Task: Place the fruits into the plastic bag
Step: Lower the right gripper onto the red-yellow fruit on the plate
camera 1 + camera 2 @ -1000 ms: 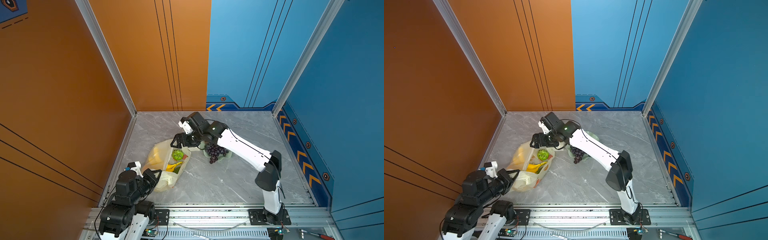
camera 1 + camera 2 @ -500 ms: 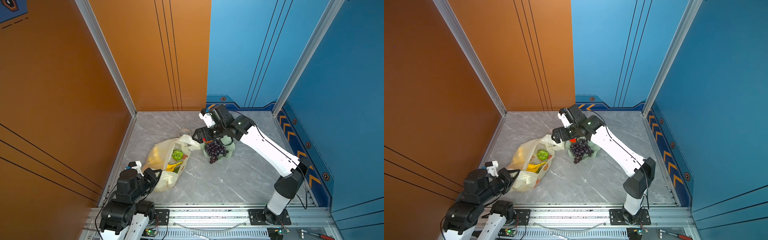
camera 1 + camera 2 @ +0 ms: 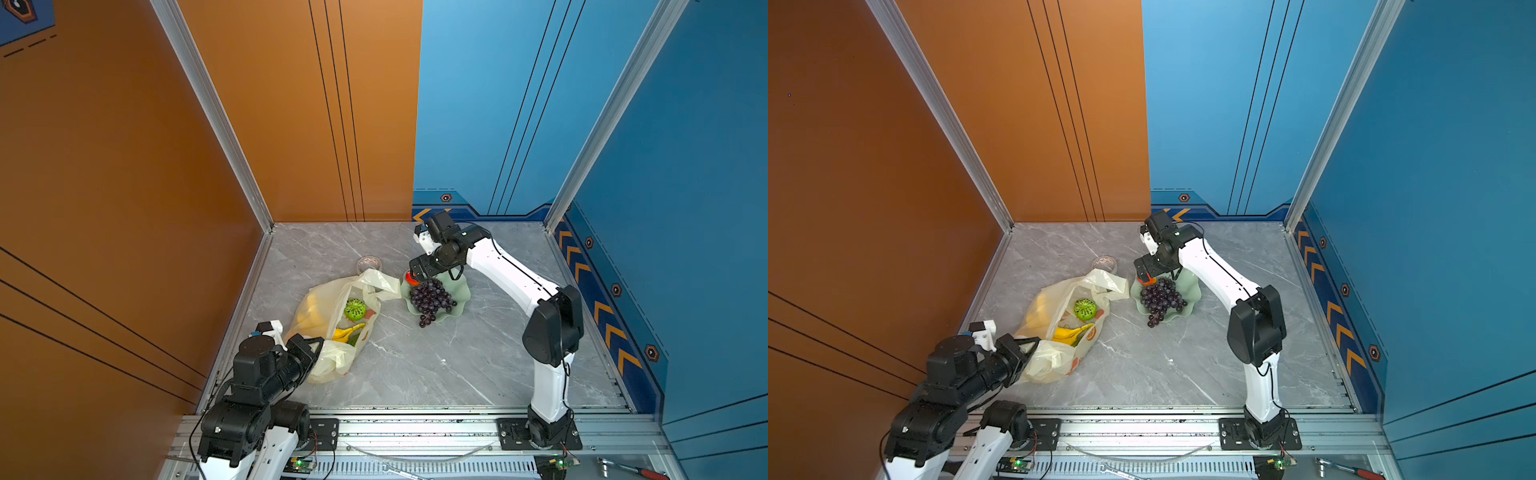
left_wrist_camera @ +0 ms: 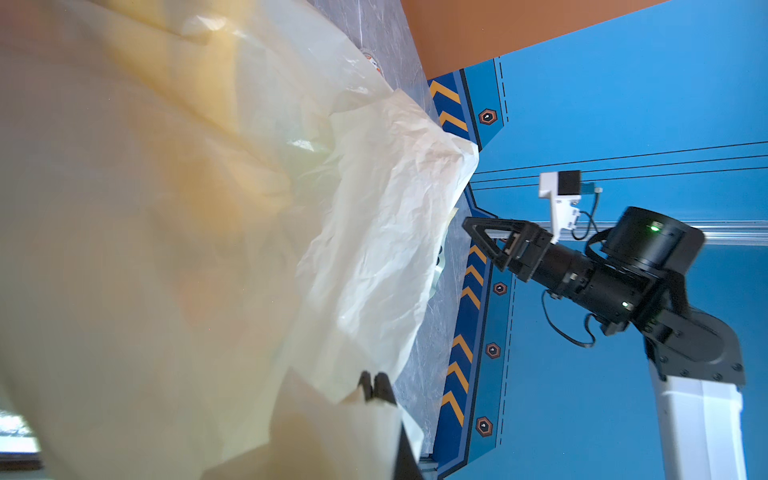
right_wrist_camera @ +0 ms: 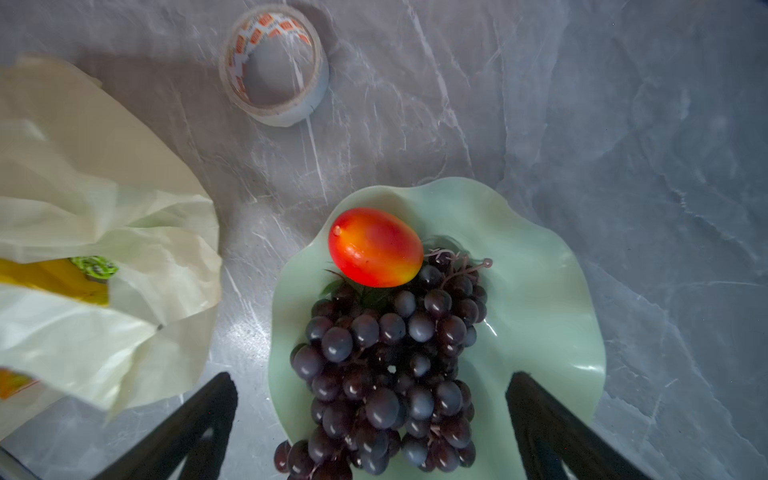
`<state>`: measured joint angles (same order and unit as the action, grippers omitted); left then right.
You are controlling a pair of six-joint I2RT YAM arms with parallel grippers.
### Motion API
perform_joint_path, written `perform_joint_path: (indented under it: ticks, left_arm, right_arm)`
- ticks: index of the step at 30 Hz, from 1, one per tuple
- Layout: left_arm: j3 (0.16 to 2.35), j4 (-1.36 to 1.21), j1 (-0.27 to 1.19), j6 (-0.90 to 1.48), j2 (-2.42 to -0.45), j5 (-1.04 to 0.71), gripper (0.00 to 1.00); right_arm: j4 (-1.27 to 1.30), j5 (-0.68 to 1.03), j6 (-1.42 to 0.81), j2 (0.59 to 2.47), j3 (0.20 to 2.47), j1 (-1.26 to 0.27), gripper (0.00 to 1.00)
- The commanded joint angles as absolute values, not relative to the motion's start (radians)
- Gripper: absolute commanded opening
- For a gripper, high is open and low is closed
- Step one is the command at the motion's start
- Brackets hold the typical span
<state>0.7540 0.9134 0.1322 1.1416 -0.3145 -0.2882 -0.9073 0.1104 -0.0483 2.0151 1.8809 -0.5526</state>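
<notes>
**Bag anchored, mouth toward dish; two fruits not yet bagged**

Left tool (image 3: pixel 311 348) is pinched shut on the plastic bag (image 3: pixel 320 299) at the end farthest from the dish (image 3: pixel 462 300), probably anchoring it. The bag's long axis and gaping mouth point at the dish, with the green ball (image 3: pixel 355 309) and bananas (image 3: pixel 348 331) inside. On the dish, the grapes (image 5: pixel 374 374) lie lengthwise with their tip overhanging the rim. The red-orange fruit (image 5: pixel 376 248) lies on its side at their stem end. Right tool (image 5: pixel 370 377) hovers above the dish, jaws wide and empty.

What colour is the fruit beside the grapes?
The fruit is red-orange fading to yellow, clearest in the right wrist view.
</notes>
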Motion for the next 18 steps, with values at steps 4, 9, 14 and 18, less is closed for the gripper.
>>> perform_joint_path:
  ticks: [4,9,14,18]
  left_arm:
    - [0.789,0.919,0.137,1.117,-0.339,-0.275,0.00]
    - [0.789,0.920,0.136,1.117,-0.350,-0.278,0.00]
    - [0.791,0.928,0.137,1.114,-0.360,-0.277,0.00]
    - [0.790,0.934,0.136,1.113,-0.362,-0.277,0.00]
  right_arm:
    - [-0.919,0.147,-0.028,2.119,1.993,-0.544,0.98]
    - [-0.920,0.161,-0.039,2.199,2.059,-0.546,0.98]
    - [-0.919,0.179,-0.056,2.257,2.099,-0.543,0.96]
    - [-0.916,0.195,-0.067,2.289,2.124,-0.540,0.94]
